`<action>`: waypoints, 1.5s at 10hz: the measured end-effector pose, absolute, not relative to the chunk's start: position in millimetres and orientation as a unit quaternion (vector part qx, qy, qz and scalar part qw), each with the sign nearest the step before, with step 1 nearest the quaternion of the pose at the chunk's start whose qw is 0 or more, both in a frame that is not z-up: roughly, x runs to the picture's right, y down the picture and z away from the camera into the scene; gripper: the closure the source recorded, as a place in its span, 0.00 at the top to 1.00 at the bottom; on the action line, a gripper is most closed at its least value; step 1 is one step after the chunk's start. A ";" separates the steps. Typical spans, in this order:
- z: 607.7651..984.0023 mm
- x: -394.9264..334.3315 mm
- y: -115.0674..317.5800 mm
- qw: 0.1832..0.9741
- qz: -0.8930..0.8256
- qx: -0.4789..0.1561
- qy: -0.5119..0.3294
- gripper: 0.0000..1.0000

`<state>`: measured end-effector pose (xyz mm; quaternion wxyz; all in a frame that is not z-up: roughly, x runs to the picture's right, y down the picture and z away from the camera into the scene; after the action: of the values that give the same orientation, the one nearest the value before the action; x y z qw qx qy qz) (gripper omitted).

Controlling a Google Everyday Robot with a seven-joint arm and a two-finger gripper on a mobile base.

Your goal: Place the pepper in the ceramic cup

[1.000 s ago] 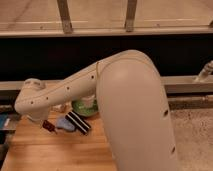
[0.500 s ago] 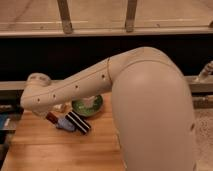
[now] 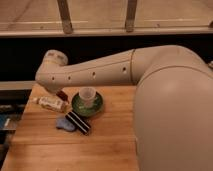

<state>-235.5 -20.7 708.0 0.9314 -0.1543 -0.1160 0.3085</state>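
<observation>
The ceramic cup [image 3: 88, 95] is small and pale and stands upright on a green saucer [image 3: 87, 106] at the back middle of the wooden table [image 3: 75, 150]. A dark red piece, the pepper [image 3: 62, 95], shows just under my wrist, to the left of the cup and apart from it. My gripper [image 3: 58, 92] is at that spot, mostly hidden behind my white forearm [image 3: 90, 75]. It holds the pepper.
A pale oblong packet or bottle [image 3: 50, 103] lies left of the saucer. A black-and-white striped block [image 3: 79, 122] and a blue object [image 3: 65, 124] lie in front of the saucer. My bulky arm covers the table's right side. A dark ledge and railing run behind.
My arm has swung back and up, and the wrist has shifted right. The cup and saucer, partly covered before, now show in full. The pepper moved with the wrist toward the cup.
</observation>
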 end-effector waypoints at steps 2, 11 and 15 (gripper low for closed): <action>709.3 -225.6 -34.1 0.930 0.314 -0.145 -0.123 0.00; 702.9 -180.9 -51.8 0.920 0.361 -0.088 -0.122 0.00; 727.0 -137.4 -68.6 0.909 0.397 -0.056 -0.115 0.00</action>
<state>-137.4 -68.6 727.0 0.9090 -0.0557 -0.1146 0.3967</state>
